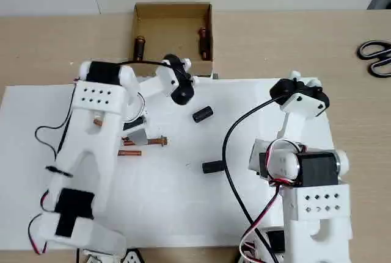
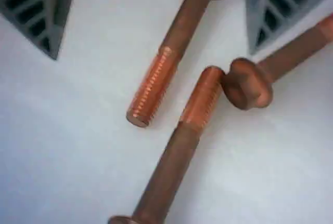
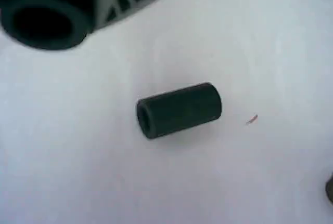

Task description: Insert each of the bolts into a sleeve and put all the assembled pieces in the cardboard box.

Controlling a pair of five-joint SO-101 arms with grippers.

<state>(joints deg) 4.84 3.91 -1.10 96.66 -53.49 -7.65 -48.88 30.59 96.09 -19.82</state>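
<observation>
Three bolts [image 1: 153, 141] lie right beneath the left gripper [image 2: 156, 47] on the white sheet [image 1: 183, 214]. That gripper is released, its grey fingers [image 2: 41, 16] spread wide to either side of them. One bolt [image 2: 171, 47] sits squarely between the fingers, its shaft running across the line from one finger to the other, so I judge that closing would pinch it across its width. A second bolt [image 2: 171, 151] lies beside its threaded end, and a third bolt [image 2: 281, 60] has its head touching, or nearly touching, the second's tip, close by one finger. Beyond the left gripper, off the sheet, the cardboard box [image 1: 173, 8] holds two assembled pieces [image 1: 140, 48], one along each side wall. Farther right, two sleeves rest on their sides between the arms. The far sleeve [image 1: 203, 114] is ahead of both grippers and nearer the box. The near sleeve [image 3: 179, 109] lies just off the right gripper [image 1: 259, 156] on the side toward the left arm, its long axis pointing roughly at that gripper. The right arm is plainly the closer one to it. Whether the right gripper is released or clenched I cannot tell. Scissors [image 1: 376, 55] lie well apart on the bare table, out past the right arm.
</observation>
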